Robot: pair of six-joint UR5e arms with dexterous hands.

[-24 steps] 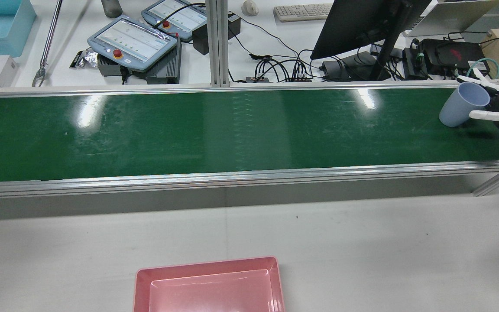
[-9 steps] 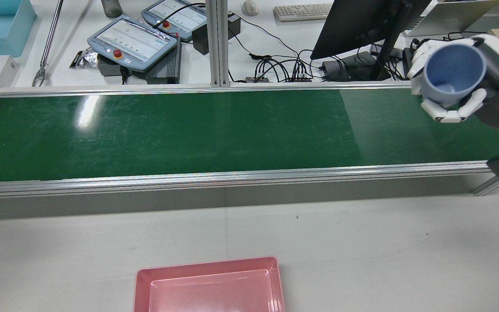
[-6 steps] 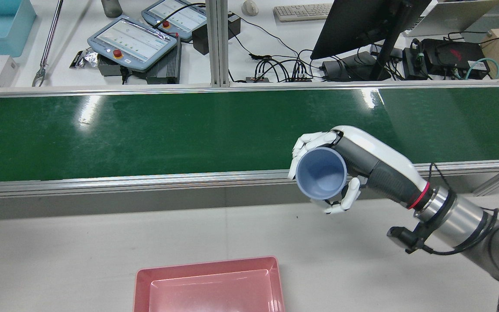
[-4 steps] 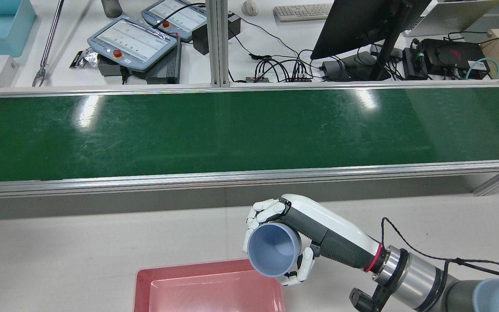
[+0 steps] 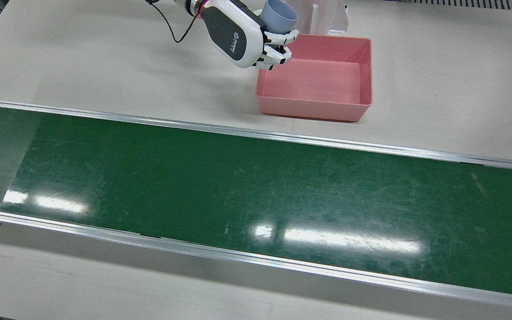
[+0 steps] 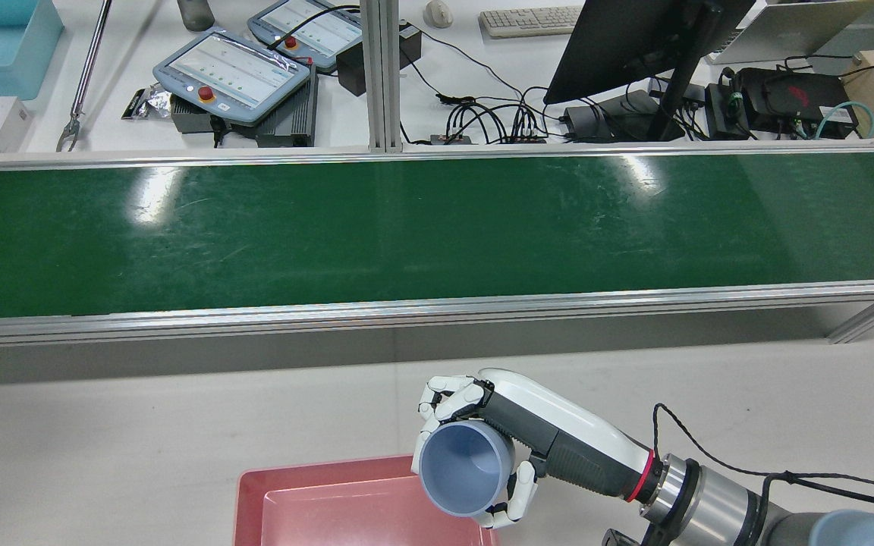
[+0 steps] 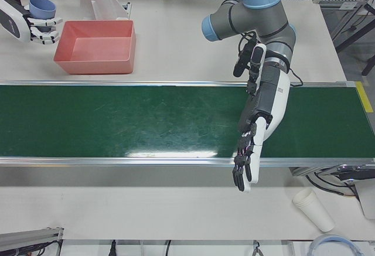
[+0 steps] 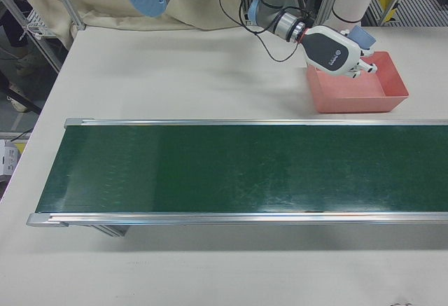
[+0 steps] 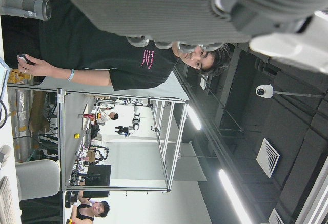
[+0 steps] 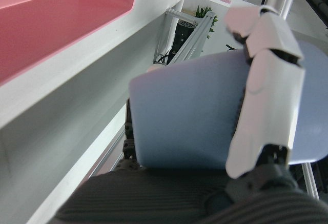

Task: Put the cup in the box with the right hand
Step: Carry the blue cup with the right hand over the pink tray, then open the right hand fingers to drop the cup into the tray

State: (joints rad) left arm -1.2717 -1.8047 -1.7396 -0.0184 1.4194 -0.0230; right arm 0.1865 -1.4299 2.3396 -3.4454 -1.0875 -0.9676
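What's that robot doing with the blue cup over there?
The robot's right hand is holding a pale blue cup in the air at the corner of a pink box, mouth tilted sideways. The box is empty, so the cup is not in yet. The long green conveyor belt has nothing on it. The left hand hangs open over the belt's front rail, holding nothing.

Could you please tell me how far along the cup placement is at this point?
Done: the right hand grips the blue cup, lifted clear of the green conveyor. In hand: the cup hangs at the pink box's corner rim. Left: move over the interior, lower, release. The left hand idles, open.
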